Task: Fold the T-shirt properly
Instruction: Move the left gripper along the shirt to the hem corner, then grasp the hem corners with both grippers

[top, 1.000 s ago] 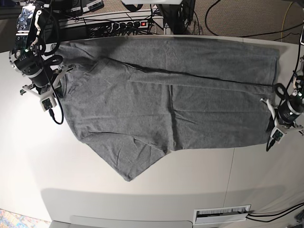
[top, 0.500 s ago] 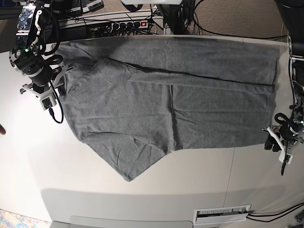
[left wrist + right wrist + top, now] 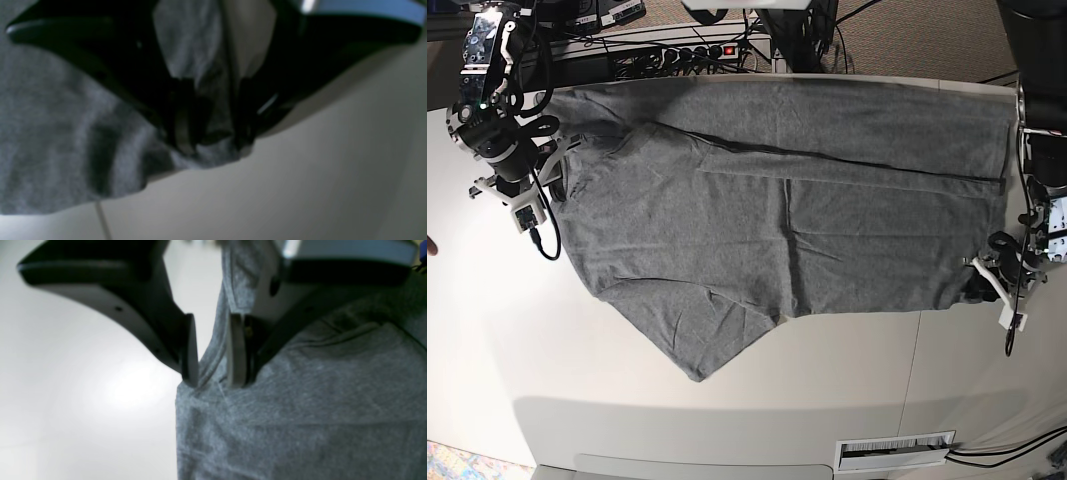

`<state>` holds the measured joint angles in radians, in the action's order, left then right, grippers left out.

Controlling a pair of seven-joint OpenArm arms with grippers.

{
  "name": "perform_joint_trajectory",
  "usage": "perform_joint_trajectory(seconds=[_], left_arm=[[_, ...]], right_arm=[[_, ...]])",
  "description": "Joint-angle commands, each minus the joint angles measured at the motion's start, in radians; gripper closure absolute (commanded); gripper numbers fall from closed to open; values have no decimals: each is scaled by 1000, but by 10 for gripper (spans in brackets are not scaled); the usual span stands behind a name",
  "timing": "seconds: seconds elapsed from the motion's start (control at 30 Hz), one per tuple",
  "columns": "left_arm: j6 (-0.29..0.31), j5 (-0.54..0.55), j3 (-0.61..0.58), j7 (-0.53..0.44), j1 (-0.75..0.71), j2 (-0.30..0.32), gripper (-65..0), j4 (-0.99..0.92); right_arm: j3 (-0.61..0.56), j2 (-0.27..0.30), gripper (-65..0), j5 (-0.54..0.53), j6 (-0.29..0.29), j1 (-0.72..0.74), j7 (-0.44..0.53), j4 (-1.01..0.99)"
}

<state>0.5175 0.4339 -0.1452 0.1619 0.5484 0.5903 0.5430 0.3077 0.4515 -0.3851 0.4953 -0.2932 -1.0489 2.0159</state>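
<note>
My white table beneath both arms, grey T-shirt spread flat between my grippers, right gripper jaws slightly apart high above its collar end, left gripper jaws apart over its hem corner

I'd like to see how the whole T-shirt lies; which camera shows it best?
The base view: the whole T-shirt spread on the table. The left wrist view shows only blurred cloth at the left hand's fingers, the right wrist view a fold below the right hand's fingers.

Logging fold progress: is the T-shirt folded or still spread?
Partly folded: the T-shirt lies flat, its far side turned over along a lengthwise crease; one sleeve sticks out.
</note>
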Motion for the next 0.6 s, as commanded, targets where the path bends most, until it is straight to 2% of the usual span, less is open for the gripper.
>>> perform_joint_trajectory(seconds=[0.0,0.1,0.13,0.2,0.27,0.33,0.47,0.53,0.57], left_arm=[[0,-13,6,-13,31,13,-189,11],[-3,-30,6,-13,31,11,-28,11],[-2,-30,6,-13,31,11,0,11],[35,-30,6,-13,31,12,0,14],[116,-29,6,-13,31,17,0,16],[168,-29,6,-11,31,21,0,22],[181,-28,6,-2,31,42,0,45],[181,3,6,4,31,56,0,63],[181,23,6,5,31,66,0,72]], right_arm=[[10,20,-161,21,-2,11,26,16],[10,26,-161,55,-3,25,80,16],[10,25,-161,66,-2,39,90,16],[10,25,-161,66,-2,73,93,16],[10,25,-161,66,-2,113,98,3],[7,25,-161,65,-1,154,121,-42],[-45,25,-162,64,0,269,133,-205],[-99,25,-163,64,23,336,133,-289],[-132,25,-183,64,34,372,134,-328]])
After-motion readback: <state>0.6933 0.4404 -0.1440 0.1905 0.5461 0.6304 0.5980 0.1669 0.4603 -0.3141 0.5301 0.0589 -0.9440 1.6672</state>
